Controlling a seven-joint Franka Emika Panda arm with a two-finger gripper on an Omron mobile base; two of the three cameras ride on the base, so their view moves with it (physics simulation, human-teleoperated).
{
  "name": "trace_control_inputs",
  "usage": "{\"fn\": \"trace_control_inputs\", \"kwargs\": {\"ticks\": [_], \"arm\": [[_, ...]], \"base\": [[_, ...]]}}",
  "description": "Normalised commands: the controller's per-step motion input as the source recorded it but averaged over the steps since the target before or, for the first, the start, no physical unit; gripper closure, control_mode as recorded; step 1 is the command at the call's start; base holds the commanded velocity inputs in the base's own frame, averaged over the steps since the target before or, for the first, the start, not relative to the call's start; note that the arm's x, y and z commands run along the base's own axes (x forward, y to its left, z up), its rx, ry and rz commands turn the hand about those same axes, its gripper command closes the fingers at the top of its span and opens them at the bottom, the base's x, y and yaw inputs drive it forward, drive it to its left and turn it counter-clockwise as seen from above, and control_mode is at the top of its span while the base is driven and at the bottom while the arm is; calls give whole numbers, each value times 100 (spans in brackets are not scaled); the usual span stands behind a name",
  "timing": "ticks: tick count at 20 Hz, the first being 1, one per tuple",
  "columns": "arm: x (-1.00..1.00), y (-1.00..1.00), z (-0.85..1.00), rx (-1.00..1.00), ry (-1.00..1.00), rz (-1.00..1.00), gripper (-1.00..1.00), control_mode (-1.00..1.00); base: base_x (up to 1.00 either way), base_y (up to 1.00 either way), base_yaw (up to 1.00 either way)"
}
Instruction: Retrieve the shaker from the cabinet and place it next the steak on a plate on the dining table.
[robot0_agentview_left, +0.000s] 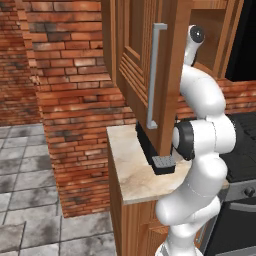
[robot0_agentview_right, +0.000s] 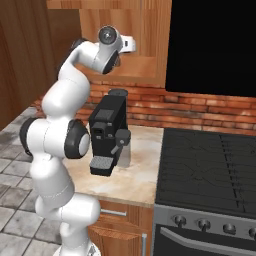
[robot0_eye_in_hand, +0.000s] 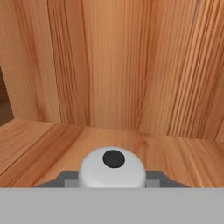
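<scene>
Inside the cabinet (robot0_eye_in_hand: 109, 65), on its wooden shelf — gripper (robot0_eye_in_hand: 112, 177) clamped around the shaker (robot0_eye_in_hand: 112, 168) just below its pale cap; probably light, rigid, smooth-sided — best held mid-body.

shaker (robot0_eye_in_hand: 113, 168): you see its pale cap alone; the body is cut off at the hand view's bottom.
finger tips (robot0_eye_in_hand: 65, 178): you get grey slivers flanking the cap; contact can't be judged.
cabinet (robot0_agentview_left: 145, 65): its open door hides the interior from your left base view.
</scene>
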Motion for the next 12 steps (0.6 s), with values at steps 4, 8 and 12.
{"fn": "trace_control_inputs", "kwargs": {"ticks": [4, 8, 12], "arm": [[-100, 0, -7, 0, -7, 3, 100, -100], [-100, 0, 4, 0, -14, 3, 100, -100], [-100, 0, 13, 0, -8, 2, 100, -100]], "base": [[0, 0, 0], [0, 0, 0], [0, 0, 0]]}}
